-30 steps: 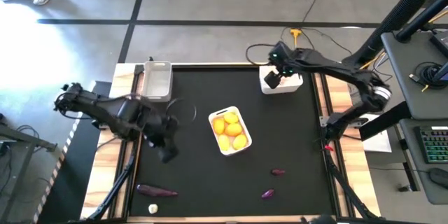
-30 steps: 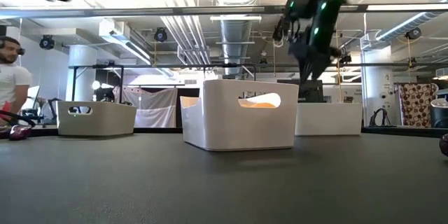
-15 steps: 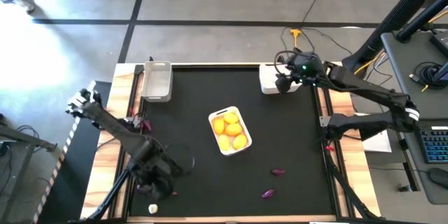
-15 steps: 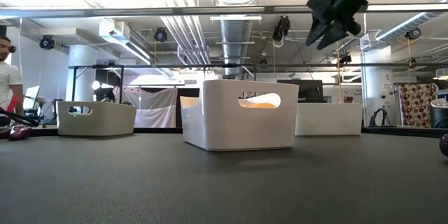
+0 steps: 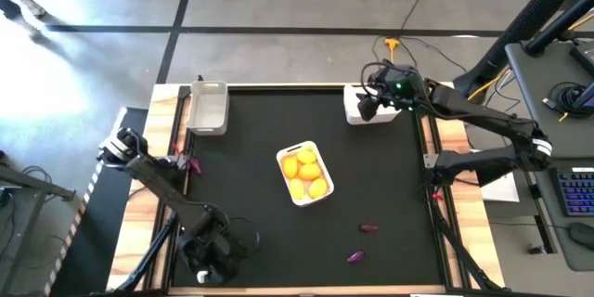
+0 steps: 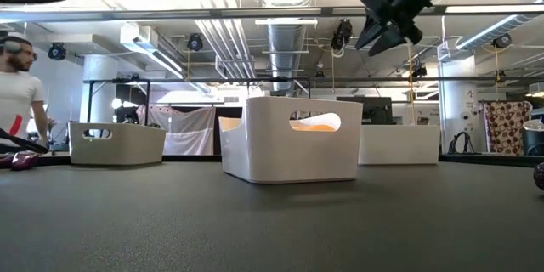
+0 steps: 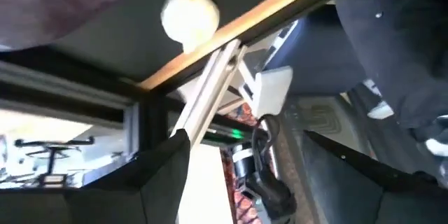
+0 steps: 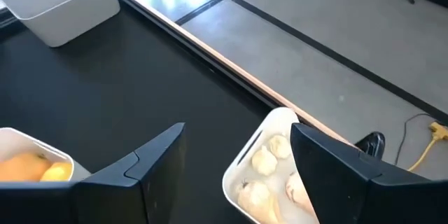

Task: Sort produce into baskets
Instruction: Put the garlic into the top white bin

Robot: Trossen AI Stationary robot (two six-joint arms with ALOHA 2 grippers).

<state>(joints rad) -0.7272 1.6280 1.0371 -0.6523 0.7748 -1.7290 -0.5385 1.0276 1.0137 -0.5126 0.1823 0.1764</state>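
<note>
My left gripper (image 5: 208,256) (image 7: 245,136) is open low over the table's near left corner. Just past its fingers lie a white garlic-like bulb (image 7: 189,15) and a dark purple vegetable (image 7: 63,0); in the high view the gripper hides only the vegetable. My right gripper (image 5: 368,107) (image 6: 379,29) (image 8: 238,127) is open and empty, high over the far-right white basket (image 5: 357,113), which holds several white bulbs (image 8: 269,175). The middle white basket (image 5: 289,151) holds yellow and orange fruits (image 5: 306,173). The grey basket (image 5: 208,107) stands at the far left.
Two small purple pieces (image 5: 368,227) (image 5: 355,257) lie on the black mat near the front right. A person (image 6: 17,76) stands beyond the table's left side. The wooden table edge (image 7: 238,28) runs close past the white bulb.
My left gripper has swung from the table's middle left toward the near edge and come down over the purple vegetable and the white bulb. My right gripper has risen out of the far-right white basket and now hangs above it.
</note>
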